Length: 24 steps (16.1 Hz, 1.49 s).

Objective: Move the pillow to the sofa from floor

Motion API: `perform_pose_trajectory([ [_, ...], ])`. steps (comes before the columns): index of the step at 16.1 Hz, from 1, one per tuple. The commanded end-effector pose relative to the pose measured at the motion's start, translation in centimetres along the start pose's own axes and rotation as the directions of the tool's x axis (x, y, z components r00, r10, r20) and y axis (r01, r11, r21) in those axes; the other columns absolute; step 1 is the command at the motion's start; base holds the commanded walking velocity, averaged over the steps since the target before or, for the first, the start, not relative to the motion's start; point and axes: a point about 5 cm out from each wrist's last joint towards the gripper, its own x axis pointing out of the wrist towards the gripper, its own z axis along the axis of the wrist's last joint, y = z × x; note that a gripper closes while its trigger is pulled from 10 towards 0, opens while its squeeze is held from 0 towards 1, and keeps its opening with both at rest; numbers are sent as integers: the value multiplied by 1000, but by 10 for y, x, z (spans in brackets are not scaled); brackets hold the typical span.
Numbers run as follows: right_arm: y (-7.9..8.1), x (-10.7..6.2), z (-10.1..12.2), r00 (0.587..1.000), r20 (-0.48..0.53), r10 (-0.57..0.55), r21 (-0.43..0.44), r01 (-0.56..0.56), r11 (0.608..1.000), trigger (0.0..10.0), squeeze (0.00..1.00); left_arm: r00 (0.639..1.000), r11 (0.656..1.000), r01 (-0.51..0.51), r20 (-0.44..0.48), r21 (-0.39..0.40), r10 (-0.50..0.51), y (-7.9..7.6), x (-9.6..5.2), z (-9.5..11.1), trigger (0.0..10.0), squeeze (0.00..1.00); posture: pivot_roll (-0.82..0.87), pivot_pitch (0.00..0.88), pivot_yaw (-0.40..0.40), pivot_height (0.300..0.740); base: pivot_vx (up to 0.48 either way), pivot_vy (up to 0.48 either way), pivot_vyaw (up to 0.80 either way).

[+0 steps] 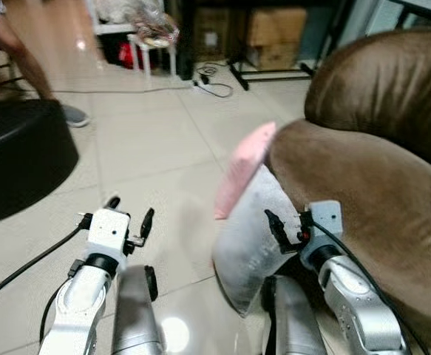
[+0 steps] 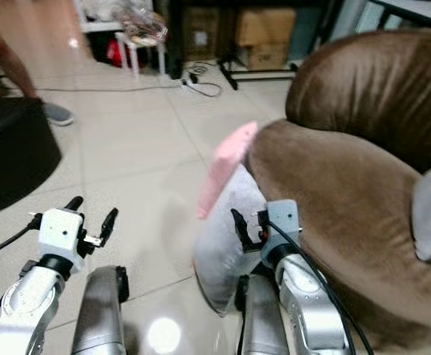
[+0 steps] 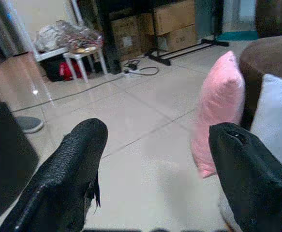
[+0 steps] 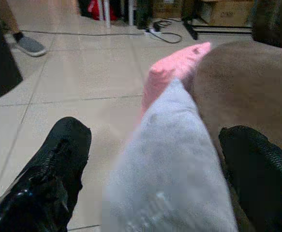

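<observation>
Beside sofa: right claw spread astride grey pillow; left claw spread.

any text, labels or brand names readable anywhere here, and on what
None can be read.
Cardboard boxes: pale patches that may be labels, too blurred to read.
Grey pillow: faint dark marks low on its face, too small and blurred to read.
Pink pillow, brown sofa, left gripper and right gripper: no lettering visible.
</observation>
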Motion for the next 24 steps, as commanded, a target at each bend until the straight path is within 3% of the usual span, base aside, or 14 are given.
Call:
perform_pose_trajectory([
  [1, -4, -1, 4, 1000, 14, 2, 10, -2, 1000, 10000, 1000, 1000, 1000, 6, 19, 1, -6, -4, 1, 5, 10000, 0, -16, 0, -66, 470, 0, 0, 0],
  [7, -1, 5, 6, 999, -5, 46, 13, -46, 999, 10000, 1000, 1000, 1000, 4, 15, -2, -4, -4, 0, 4, 10000, 0, -17, 0, -70, 470, 0, 0, 0],
  [9, -17, 30, 5, 995, -91, -30, -36, 27, 999, 10000, 1000, 989, 989, 147, -15, 28, -146, -10, 11, 0, 10000, 0, -1, 7, -75, 470, 0, 0, 0],
  [12, -24, 40, 6, 995, -76, -62, -12, 61, 998, 10000, 1000, 984, 983, 180, -17, 45, -180, -10, 19, 1, 10000, 0, 2, 18, -66, 470, 0, 0, 0],
  [15, -30, 53, -1, 988, -96, -120, 20, 122, 992, 10000, 1000, 986, 984, 168, -29, 54, -167, 2, 25, 2, 10000, 0, -11, 52, -37, 470, 0, 0, 0],
  [17, -35, 67, -13, 971, -170, -165, 44, 175, 984, 10000, 1000, 965, 963, 261, -34, 62, -260, 0, 28, 3, 10000, 0, -1, 104, -57, 470, 0, 0, 0],
  [20, -41, 71, -15, 963, -190, -192, 36, 202, 979, 10000, 1000, 933, 932, 360, -22, 48, -360, -9, 22, 7, 10000, 0, 24, 141, -85, 470, 0, 0, 0],
  [21, -44, 72, -17, 961, -195, -197, 37, 208, 977, 0, 0, 916, 915, 402, -22, 42, -401, -14, 14, 8, 9490, 0, 8, 199, -77, 470, 0, 0, 0],
  [22, -44, 73, -17, 961, -194, -198, 36, 209, 977, 0, 0, 914, 913, 405, -21, 40, -405, -14, 12, 9, 9490, 0, 8, 199, -77, 470, 0, 0, 0],
  [23, -44, 74, -16, 957, -193, -216, 25, 225, 974, 3373, 0, 906, 905, 423, -33, 37, -422, -16, 9, 6, 3529, 0, 3, 218, -79, 470, 0, 0, 0],
  [24, -45, 75, -16, 956, -191, -225, 25, 233, 972, 3373, 0, 899, 899, 437, -39, 35, -436, -17, 6, 5, 3529, 0, 9, 227, -81, 470, 0, 0, 0],
])
